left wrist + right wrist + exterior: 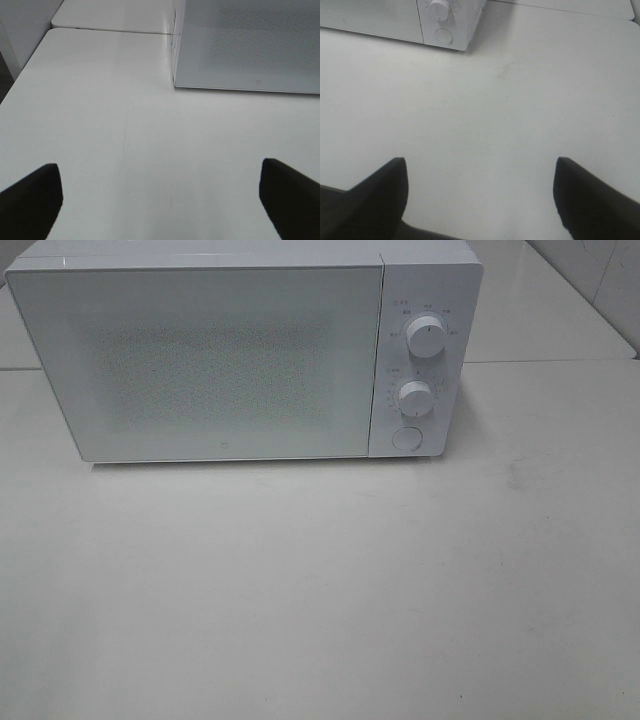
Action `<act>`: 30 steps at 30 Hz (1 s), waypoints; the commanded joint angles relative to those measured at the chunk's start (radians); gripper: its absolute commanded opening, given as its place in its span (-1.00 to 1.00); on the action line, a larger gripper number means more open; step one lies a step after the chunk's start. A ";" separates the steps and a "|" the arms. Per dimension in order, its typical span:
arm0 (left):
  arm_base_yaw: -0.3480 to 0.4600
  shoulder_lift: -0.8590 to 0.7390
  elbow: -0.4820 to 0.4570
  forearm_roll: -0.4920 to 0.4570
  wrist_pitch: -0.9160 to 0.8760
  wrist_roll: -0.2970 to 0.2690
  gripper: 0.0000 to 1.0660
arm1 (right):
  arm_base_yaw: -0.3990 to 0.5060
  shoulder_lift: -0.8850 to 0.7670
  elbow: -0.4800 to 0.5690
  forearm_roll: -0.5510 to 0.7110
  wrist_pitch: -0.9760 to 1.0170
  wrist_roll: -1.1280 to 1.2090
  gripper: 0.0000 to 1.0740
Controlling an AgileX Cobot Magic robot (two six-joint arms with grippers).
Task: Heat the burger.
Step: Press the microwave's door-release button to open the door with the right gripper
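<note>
I cannot find the burger in any of my views. It is not on the bare white table (320,600), not between my fingers, and not beside the white box-shaped microwave oven (200,360) at the far edge of the table. The oven's frosted, speckled door (210,365) is shut and I cannot see through it, so I cannot tell whether the burger sits inside.

My left pincer (159,170) is spread wide with nothing in it, hanging over bare table near the oven's left front corner. My right pincer (480,162) is also spread and holds nothing. It hangs over the table on the side of the oven's control panel, where the lower round white dial (439,7) and the round white push button (444,36) show at the edge of the wrist view. So I can place the burger against neither pincer, only say that it is nowhere near them on the open surface.

Going by the task alone, I expect a burger to be light, soft and stacked in loose layers that slide over one another. I would take it low across the sides, spanning both bun halves, and squeeze gently so that it neither crushes nor shears apart. A glossy bun may be a little slippery.
</note>
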 commanded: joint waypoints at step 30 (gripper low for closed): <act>0.001 -0.021 0.001 -0.004 -0.009 0.001 0.88 | -0.006 -0.026 -0.017 -0.029 -0.053 0.052 0.42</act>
